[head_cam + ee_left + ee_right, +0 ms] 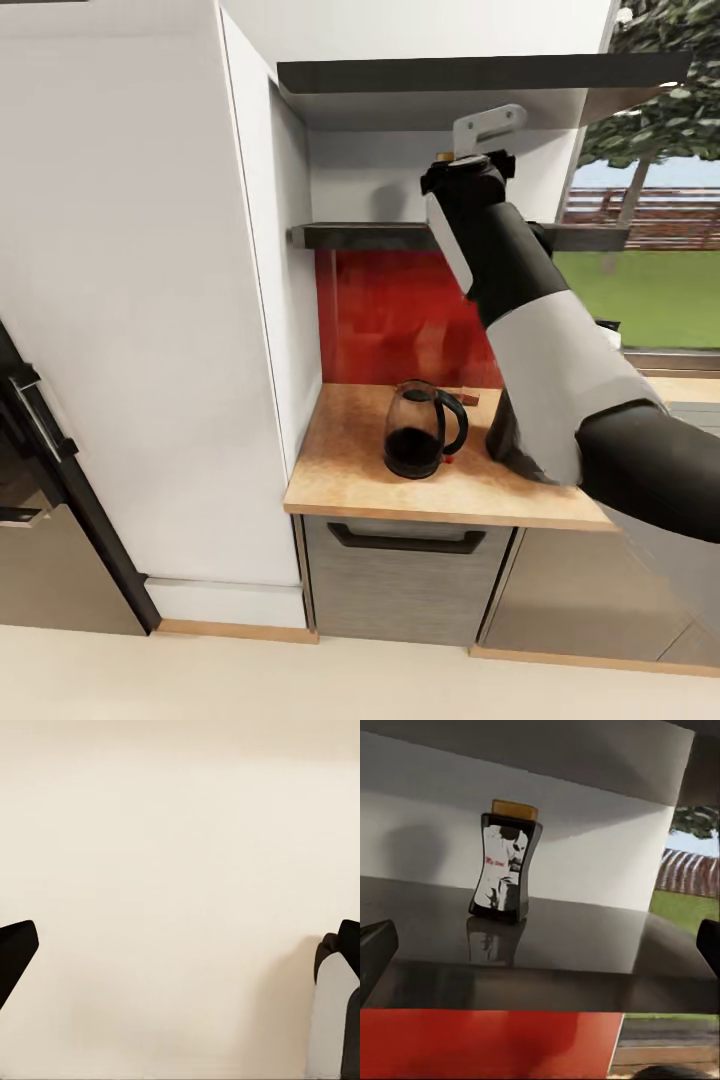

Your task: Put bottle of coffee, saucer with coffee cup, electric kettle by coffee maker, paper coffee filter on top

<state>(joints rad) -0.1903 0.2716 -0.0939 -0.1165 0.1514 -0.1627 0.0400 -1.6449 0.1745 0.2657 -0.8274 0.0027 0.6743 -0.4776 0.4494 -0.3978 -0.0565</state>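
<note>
The right gripper [540, 945] is hovering before the shelf [570, 937], fingers spread wide and holding nothing; the jar [506, 862] is standing there untouched. The kettle [422, 430] is sitting on the bench [340, 470]. Most remains.

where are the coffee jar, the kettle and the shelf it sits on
bottle of coffee [504, 862]: right wrist view, on the pale label at the jar's waist.
electric kettle [415, 430]: head view, on the smoky glass body.
kitchen shelf [570, 937]: right wrist view, on the bare dark top beside the jar.
</note>
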